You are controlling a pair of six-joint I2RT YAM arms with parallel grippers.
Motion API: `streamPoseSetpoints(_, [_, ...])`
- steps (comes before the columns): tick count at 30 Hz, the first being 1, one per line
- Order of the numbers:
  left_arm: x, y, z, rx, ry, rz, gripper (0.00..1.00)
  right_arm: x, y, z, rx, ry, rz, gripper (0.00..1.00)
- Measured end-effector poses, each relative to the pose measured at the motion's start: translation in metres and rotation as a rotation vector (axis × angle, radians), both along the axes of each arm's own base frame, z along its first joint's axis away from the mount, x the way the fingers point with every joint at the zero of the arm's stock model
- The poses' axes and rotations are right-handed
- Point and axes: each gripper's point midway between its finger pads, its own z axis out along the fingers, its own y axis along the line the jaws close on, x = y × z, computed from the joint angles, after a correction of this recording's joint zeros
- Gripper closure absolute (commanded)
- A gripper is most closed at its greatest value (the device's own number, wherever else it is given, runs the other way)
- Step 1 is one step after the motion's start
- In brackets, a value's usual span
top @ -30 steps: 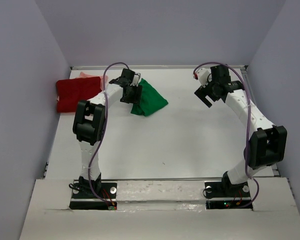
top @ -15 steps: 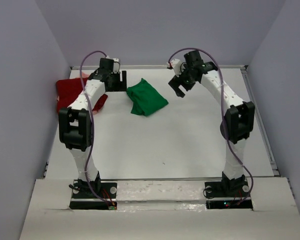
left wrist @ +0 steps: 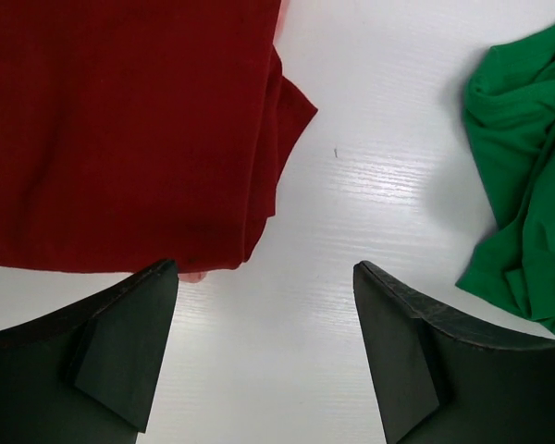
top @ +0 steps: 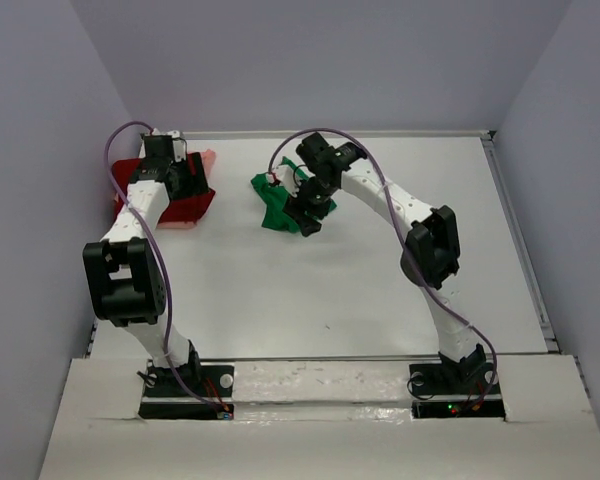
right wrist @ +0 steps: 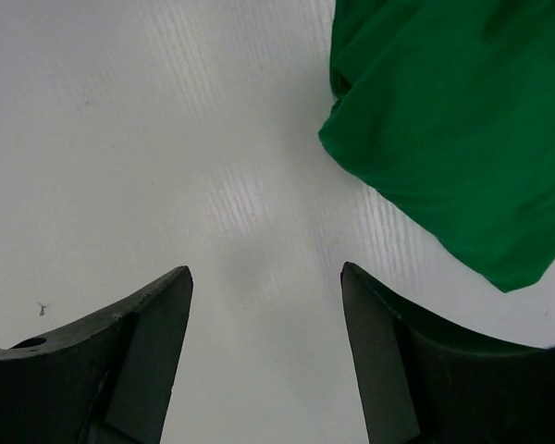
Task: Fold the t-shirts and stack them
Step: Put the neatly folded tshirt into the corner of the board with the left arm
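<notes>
Shirts lie toward the far side of the table (top: 380, 290). Red shirt (left wrist: 120, 120) sits folded at the far left, its layered edge facing the middle. Pink shirt (top: 208, 157) shows only as slivers at the red one's far right corner and near edge, seemingly beneath it. Green shirt (right wrist: 453, 120) lies bunched near the far middle, apart from the red one, with bare table between them. Left gripper (left wrist: 264, 342) hovers at the red shirt's right edge, jaws spread wide, nothing between them. Right gripper (right wrist: 266, 351) hangs at the green shirt's edge, jaws apart and empty, with bare table showing between its fingers (right wrist: 148, 351).
</notes>
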Motion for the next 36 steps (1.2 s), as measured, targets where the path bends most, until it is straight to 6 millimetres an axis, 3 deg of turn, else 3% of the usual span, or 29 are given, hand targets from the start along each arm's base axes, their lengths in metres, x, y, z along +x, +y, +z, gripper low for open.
streamPoseSetpoints(8, [0.004, -0.005, 0.003, -0.008, -0.021, -0.015, 0.14, -0.020, -0.032, -0.049, -0.142, 0.065, 0.047, 0.23])
streamPoseSetpoints(12, [0.005, -0.005, 0.004, -0.008, -0.025, -0.016, 0.14, -0.011, -0.036, -0.052, -0.177, 0.009, 0.064, 0.22])
streamPoseSetpoints(23, [0.006, -0.007, 0.005, -0.017, -0.033, -0.024, 0.14, 0.009, -0.007, -0.036, -0.145, -0.171, 0.135, 0.19])
streamPoseSetpoints(31, [0.009, -0.008, 0.007, -0.021, -0.047, -0.031, 0.14, -0.008, 0.018, -0.057, -0.180, -0.270, 0.266, 0.19])
streamPoseSetpoints(36, [0.010, -0.008, 0.008, -0.021, -0.053, -0.031, 0.14, -0.003, 0.035, -0.062, -0.184, -0.346, 0.312, 0.19])
